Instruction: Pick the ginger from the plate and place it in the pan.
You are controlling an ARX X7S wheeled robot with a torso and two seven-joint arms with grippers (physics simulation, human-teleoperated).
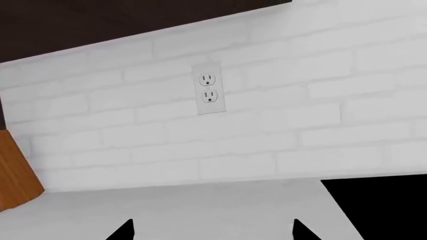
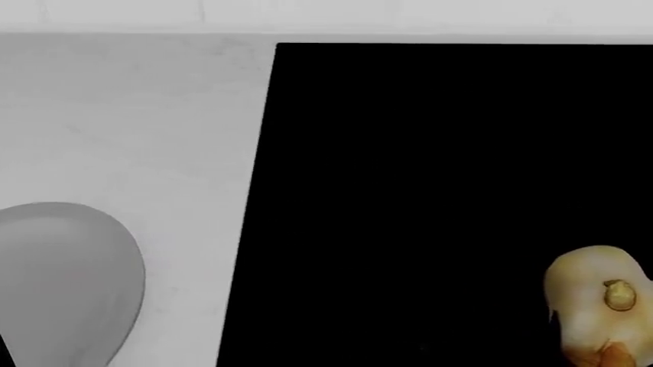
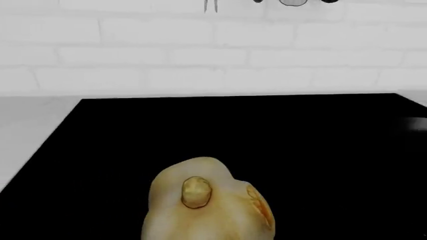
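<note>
The ginger (image 2: 597, 312), a pale-yellow lump with tan nubs, hangs over the black stovetop (image 2: 429, 191) at the lower right of the head view. In the right wrist view the ginger (image 3: 208, 205) fills the spot between my right gripper's jaws. The black fingers do not stand out against the black behind them. The light-grey plate (image 2: 61, 283) lies empty on the counter at the lower left. I cannot make out the pan against the black stovetop. My left gripper (image 1: 212, 231) is open and empty over the white counter.
A white brick wall with a power outlet (image 1: 209, 89) stands behind the white counter (image 2: 133, 122). A wooden board (image 1: 15, 172) leans at the edge of the left wrist view. A faint grey streak (image 3: 415, 125) shows on the black surface.
</note>
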